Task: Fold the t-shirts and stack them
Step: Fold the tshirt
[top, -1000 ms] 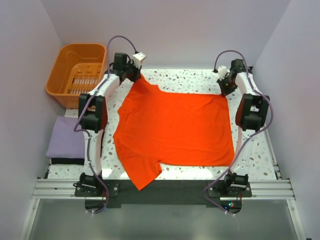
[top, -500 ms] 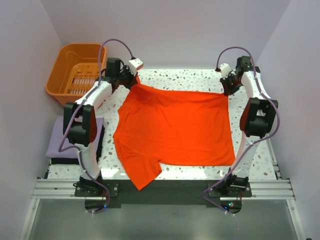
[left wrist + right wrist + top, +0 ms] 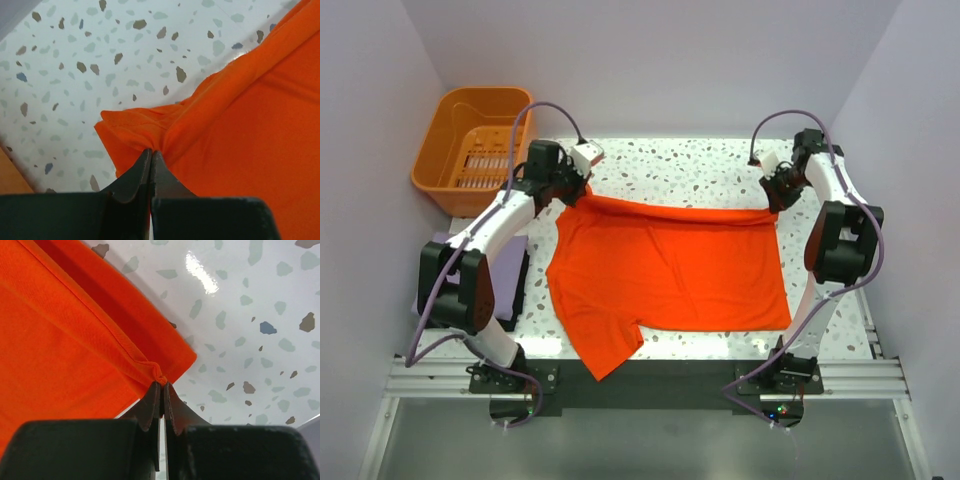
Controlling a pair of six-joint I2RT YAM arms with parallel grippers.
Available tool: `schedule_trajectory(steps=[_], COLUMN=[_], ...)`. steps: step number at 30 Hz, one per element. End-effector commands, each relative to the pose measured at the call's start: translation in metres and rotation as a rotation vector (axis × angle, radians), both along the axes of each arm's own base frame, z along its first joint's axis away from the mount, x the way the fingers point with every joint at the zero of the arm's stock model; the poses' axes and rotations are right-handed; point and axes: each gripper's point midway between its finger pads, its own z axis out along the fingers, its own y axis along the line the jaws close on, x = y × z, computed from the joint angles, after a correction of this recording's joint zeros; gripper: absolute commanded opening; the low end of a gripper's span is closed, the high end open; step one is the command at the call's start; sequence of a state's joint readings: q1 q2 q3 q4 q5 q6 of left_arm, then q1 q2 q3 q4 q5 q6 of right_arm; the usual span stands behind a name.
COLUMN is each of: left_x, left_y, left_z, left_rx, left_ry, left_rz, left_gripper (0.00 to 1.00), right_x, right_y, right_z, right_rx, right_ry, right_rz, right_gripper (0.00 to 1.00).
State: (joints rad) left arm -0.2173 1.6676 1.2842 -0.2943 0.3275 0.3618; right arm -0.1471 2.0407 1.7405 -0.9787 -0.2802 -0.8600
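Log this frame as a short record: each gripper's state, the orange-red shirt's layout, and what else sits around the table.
left gripper: shut on far-left corner of orange-red cloth t-shirt
right gripper: shut on its far-right corner
shirt layout: far edge lifted, rest spread on speckled terrazzo table
pale lavender folded shirt: left of table, partly behind left arm
orange slotted plastic basket: far-left, on table corner

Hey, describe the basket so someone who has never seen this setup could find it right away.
Start at the speckled table and look to its far left corner, where the basket sits near the wall. It is a yellower orange than the shirt spread on the table, and it is a rigid, deep plastic tub with a slotted bottom, not flat cloth.
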Motion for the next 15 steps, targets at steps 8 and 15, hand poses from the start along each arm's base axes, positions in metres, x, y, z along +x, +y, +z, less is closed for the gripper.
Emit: schedule_trajectory(steps=[8,15], left_x=[-0.071,-0.082], left_y=[-0.003,0.004], left_z=[-0.046,-0.064], left_rx=[0.057,0.078], left_ry=[0.188,0.255], left_rz=[0.221,0.267], left_gripper=[0.00,0.00], right_x=[-0.013,-0.024], right_y=[-0.003,-0.008], right_z=[0.011,-0.002], right_rx=[-0.023,-0.058], right_ry=[-0.023,0.002], right_rz=[0.061,0.097], right_gripper=[0.00,0.00])
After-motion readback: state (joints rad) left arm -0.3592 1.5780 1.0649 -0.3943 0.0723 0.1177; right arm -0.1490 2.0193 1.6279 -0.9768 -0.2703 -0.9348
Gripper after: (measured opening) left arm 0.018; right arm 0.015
